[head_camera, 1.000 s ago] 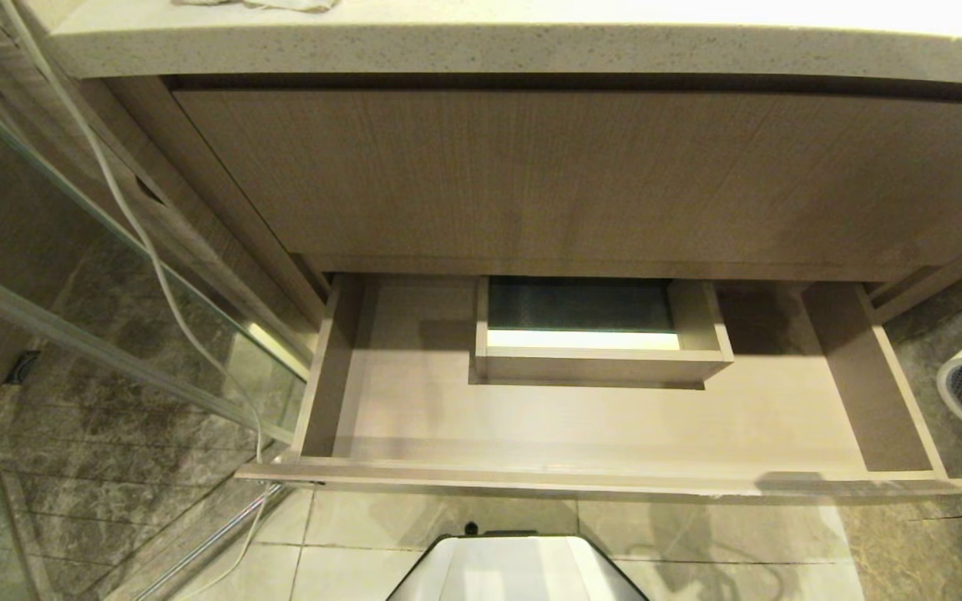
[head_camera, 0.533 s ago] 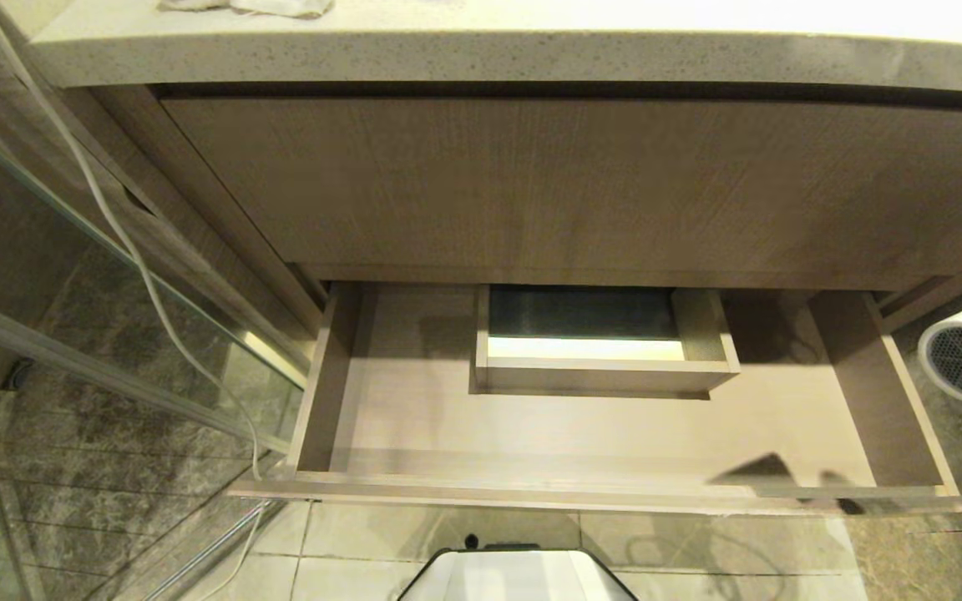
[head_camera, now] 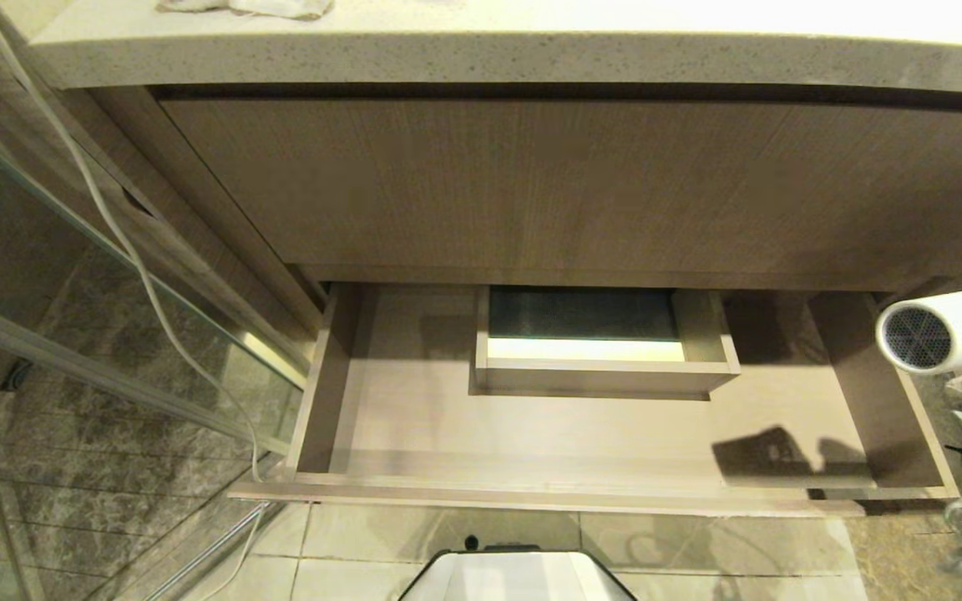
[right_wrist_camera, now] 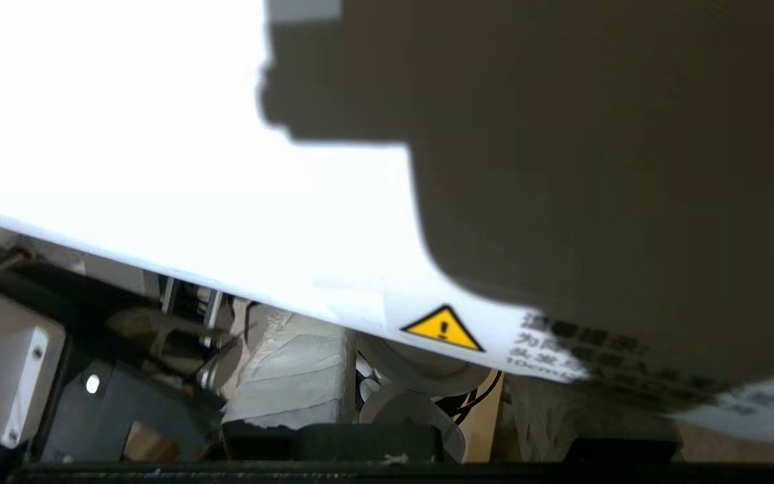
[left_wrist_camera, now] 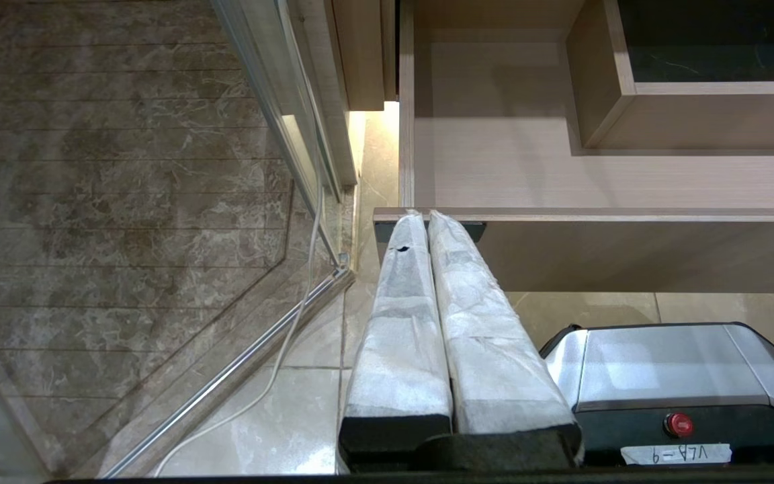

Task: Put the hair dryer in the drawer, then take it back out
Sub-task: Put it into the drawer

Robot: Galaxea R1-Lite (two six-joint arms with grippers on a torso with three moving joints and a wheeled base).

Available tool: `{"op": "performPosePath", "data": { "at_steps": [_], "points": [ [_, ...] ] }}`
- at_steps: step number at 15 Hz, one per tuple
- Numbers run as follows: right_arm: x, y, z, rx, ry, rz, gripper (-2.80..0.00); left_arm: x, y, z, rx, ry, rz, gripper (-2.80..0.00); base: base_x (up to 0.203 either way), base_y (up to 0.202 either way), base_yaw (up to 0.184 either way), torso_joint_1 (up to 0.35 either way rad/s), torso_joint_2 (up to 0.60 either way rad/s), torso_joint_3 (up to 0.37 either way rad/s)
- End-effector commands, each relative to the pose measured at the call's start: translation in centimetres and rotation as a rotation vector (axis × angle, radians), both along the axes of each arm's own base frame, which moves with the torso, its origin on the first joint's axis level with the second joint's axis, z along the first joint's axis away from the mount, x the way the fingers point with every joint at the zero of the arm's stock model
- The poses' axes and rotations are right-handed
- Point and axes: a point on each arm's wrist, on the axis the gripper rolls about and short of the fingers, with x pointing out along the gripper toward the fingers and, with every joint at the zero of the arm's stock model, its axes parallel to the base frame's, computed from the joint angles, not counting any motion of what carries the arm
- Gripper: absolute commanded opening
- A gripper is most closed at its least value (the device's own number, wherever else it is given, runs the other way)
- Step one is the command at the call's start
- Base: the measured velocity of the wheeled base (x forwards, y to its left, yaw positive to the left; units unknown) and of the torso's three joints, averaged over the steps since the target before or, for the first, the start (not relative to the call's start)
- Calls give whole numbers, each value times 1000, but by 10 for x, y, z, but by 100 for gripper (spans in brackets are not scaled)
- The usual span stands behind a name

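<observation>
Speckled stone worktop [head_camera: 481, 50] is overhanging the tall wood-grain front panel [head_camera: 548, 175], and below it the drawer [head_camera: 414, 417] is standing pulled out. White hair dryer [head_camera: 949, 330] is hanging over the drawer's right end, barrel lying level, mesh grille facing left. Right gripper [right_wrist_camera: 420, 403] fingers [right_wrist_camera: 293, 376] are pinching it. Left gripper [left_wrist_camera: 427, 222] fingers are resting pressed together before the drawer's left front corner.

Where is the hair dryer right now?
In the head view the hair dryer is at the far right, held up by the right gripper just outside the open drawer's right wall, its grille facing left.
</observation>
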Motion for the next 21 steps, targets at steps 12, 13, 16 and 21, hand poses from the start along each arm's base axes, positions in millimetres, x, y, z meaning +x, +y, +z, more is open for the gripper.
{"op": "performPosePath", "data": {
  "at_steps": [12, 13, 16, 21],
  "points": [
    [97, -47, -74, 15, 20, -191, -280, 0, 0, 0, 0, 1, 0, -280, 0, 0, 0, 0, 0, 0],
    [99, -49, -79, 29, 39, -203, -280, 0, 0, 0, 0, 1, 0, -280, 0, 0, 0, 0, 0, 0],
    [112, -54, -92, 75, 79, -267, -280, 0, 0, 0, 0, 1, 0, -280, 0, 0, 0, 0, 0, 0],
    [140, -70, -105, 54, 32, -267, -280, 0, 0, 0, 0, 1, 0, -280, 0, 0, 0, 0, 0, 0]
  ]
}}
